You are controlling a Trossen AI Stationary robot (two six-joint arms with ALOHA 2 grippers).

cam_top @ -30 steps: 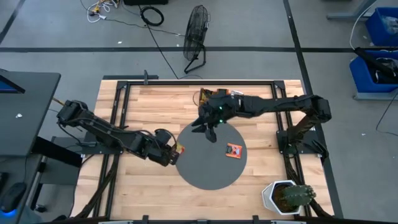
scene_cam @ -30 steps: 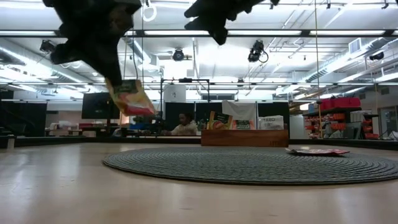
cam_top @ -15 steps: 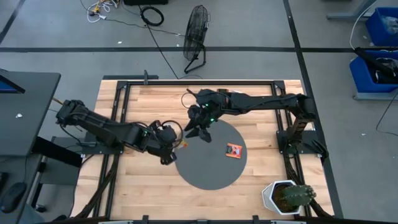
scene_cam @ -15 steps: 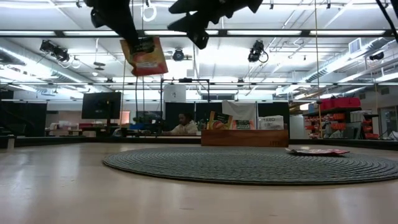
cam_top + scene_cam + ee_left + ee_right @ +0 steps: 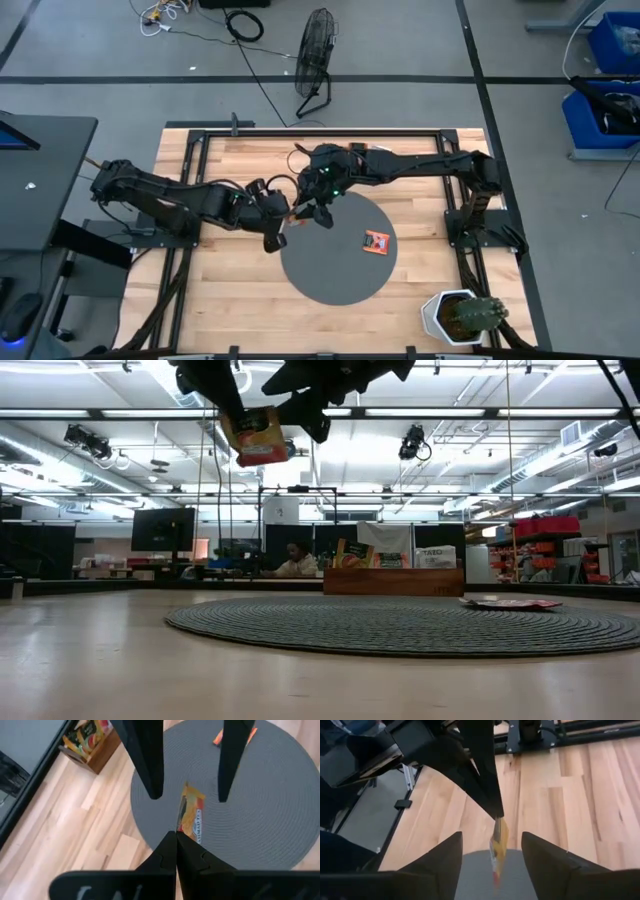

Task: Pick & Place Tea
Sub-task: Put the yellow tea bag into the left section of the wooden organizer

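Note:
My left gripper (image 5: 176, 836) is shut on an orange-and-yellow tea sachet (image 5: 192, 814), held high above the left rim of the round grey mat (image 5: 335, 265). In the low view the tea sachet (image 5: 258, 435) hangs near the picture's top. My right gripper (image 5: 491, 836) is open; its two fingers stand on either side of the sachet's free end with a gap on each side. Another orange tea sachet (image 5: 376, 241) lies flat on the mat. The wooden tray (image 5: 393, 580), with sachets standing in it, sits beyond the mat at the far side. My left gripper pinches one end of the sachet (image 5: 183, 831) between its two fingertips. The fingers slant downward from the table's left. The sachet sticks out past the fingertips and down, tilted, lifted well clear of the mat.
A white pot with a cactus (image 5: 460, 315) stands at the table's near right corner. The dark frame rails (image 5: 300, 130) run along the table's edges. Bare wood (image 5: 225, 290) lies left of the mat.
My left gripper has risen and gone toward the table's right and far side, rolling its wrist, so the sachet has climbed from low beside the mat to high above its left rim. My right gripper has come toward the table's left, up to the sachet.

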